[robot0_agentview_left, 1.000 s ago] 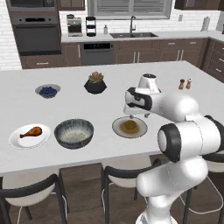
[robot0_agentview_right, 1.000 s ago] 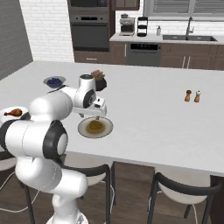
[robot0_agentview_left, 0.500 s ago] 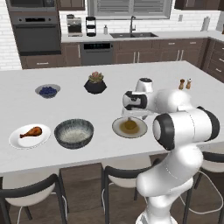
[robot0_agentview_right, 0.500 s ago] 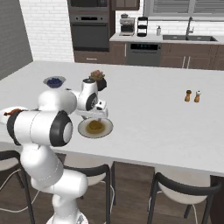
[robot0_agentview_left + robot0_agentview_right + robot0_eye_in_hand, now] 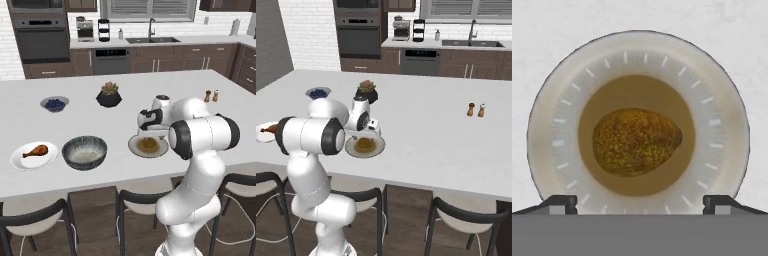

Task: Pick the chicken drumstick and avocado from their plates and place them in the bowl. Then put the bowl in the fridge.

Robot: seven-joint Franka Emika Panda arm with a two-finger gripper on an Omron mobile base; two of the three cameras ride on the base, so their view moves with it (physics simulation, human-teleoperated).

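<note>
You have a long white stone-look island counter (image 5: 150, 90) in front of you, and everything that matters sits along its near side. The white Franka arm (image 5: 200, 150) bends forward over that counter with its hand pointing straight down. Left of the arm stands the large round dark grey ribbed bowl (image 5: 84, 152) with its pale speckled inside, upright and with nothing in it. Further left, just beside the bowl, you see the plain white round plate (image 5: 25, 159) carrying the small reddish-brown chicken drumstick (image 5: 36, 150), bone tip toward the plate's left. On the bowl's other side, well apart from it, lies the beige-rimmed round plate (image 5: 552, 100) with a brownish centre, and the rounded brownish-olive avocado (image 5: 636, 142) rests in the middle of that centre, its narrower end toward the right of the hand view. Your two-finger gripper (image 5: 640, 202) hangs directly above this plate with its jaws spread wide: the two dark fingertips (image 5: 559, 202) stand near the plate's outer rim on either side, far wider than the avocado, and they hold nothing and touch nothing. Behind on the counter you can see a small bowl of blueberries (image 5: 54, 103), a black pot with a succulent (image 5: 109, 96), and a pair of small salt and pepper shakers (image 5: 212, 95).
</note>
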